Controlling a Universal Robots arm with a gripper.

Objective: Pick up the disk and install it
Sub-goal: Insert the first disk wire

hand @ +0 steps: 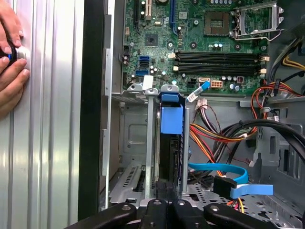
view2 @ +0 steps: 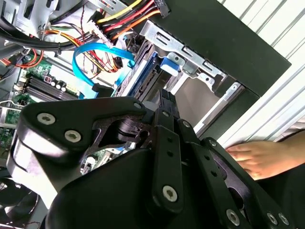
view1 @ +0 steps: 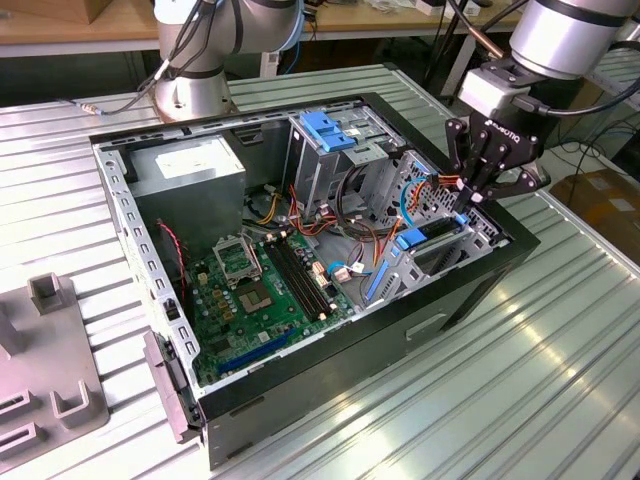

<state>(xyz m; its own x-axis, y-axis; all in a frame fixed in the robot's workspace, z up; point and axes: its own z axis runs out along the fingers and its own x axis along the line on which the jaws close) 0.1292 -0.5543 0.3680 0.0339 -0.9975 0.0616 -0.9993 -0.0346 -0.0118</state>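
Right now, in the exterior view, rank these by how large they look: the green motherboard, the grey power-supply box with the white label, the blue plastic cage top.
Largest to smallest:
1. green motherboard
2. grey power-supply box
3. blue plastic cage top

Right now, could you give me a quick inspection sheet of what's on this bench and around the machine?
Surface: ribbed metal table, carrying an open computer case.
Job's things: the disk stands on edge in the case's drive bay.
Clutter: grey fixture block at the exterior view's left.
Grippers: gripper sits at the disk's end, over the bay.
Cables: blue flat cable and coloured wires beside the bay.
Surroundings: a person's hand on the table; another robot base beyond the case.
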